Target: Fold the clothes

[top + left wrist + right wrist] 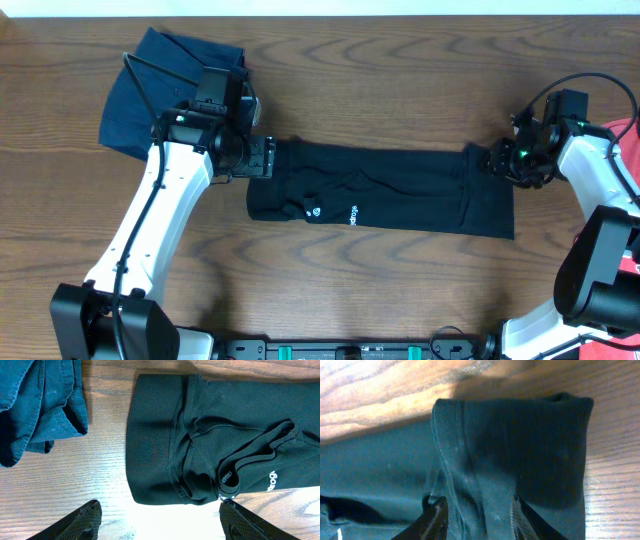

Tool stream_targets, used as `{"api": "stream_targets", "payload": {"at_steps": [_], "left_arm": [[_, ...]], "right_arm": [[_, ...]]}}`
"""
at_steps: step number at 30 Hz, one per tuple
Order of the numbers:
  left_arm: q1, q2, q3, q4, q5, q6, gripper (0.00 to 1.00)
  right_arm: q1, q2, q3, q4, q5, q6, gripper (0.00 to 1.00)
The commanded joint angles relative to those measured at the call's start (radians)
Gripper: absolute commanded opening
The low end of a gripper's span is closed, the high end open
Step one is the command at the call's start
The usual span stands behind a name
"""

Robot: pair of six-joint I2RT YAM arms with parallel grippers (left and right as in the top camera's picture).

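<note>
Wooden table (pixel 400 290), dark grain, spans our whole overhead view.

Black T-shirt (pixel 400 195) lies mid-table, folded into a long strip running left to right, flat on the wood. Its left end is rounded over in a fold, with bunched layers just inside; its right end is squared off.

Navy-blue garment (pixel 150 80) sits crumpled at the far left corner, apart from the black shirt, with bare wood between them.

Coral-red garment (pixel 628 130) shows only as a sliver at the right edge, partly behind the right arm.

Left gripper (pixel 160 507) hangs over the strip's left end. We see its fingers spread wide with nothing between them; one tip is over bare wood, the other at the shirt's near edge.

Right gripper (pixel 477 510) is at the strip's far right corner. Its fingers straddle a hemmed ridge of black cloth; we cannot tell whether they clamp it or merely flank it.

Small white logo (pixel 312 211) and white lettering (pixel 355 213) sit on the strip's lower left part.
</note>
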Motion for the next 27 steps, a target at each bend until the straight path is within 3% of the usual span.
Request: {"api": "stream_targets", "payload": {"at_steps": [1,9,14,17,22,27], "left_arm": [[0.004,-0.011,0.018,-0.003,-0.005,0.009,0.77],[0.004,-0.011,0.018,-0.002,-0.005,0.010,0.77],[0.004,-0.011,0.018,-0.002,-0.005,0.010,0.77],[0.004,-0.011,0.018,-0.002,-0.005,0.010,0.77],[0.004,-0.011,0.018,-0.003,-0.005,0.010,0.77],[0.004,-0.011,0.018,-0.003,-0.005,0.010,0.77]], "right_arm": [[-0.010,-0.001,-0.005,-0.042,-0.006,-0.062,0.39],[0.025,0.000,-0.049,-0.101,0.004,-0.061,0.37],[0.092,0.000,-0.134,0.006,-0.154,-0.036,0.34],[0.110,-0.011,-0.121,-0.009,-0.209,-0.117,0.32],[0.066,-0.086,-0.060,-0.080,-0.221,-0.215,0.41],[-0.053,-0.153,-0.051,-0.079,-0.220,-0.218,0.61]]}}
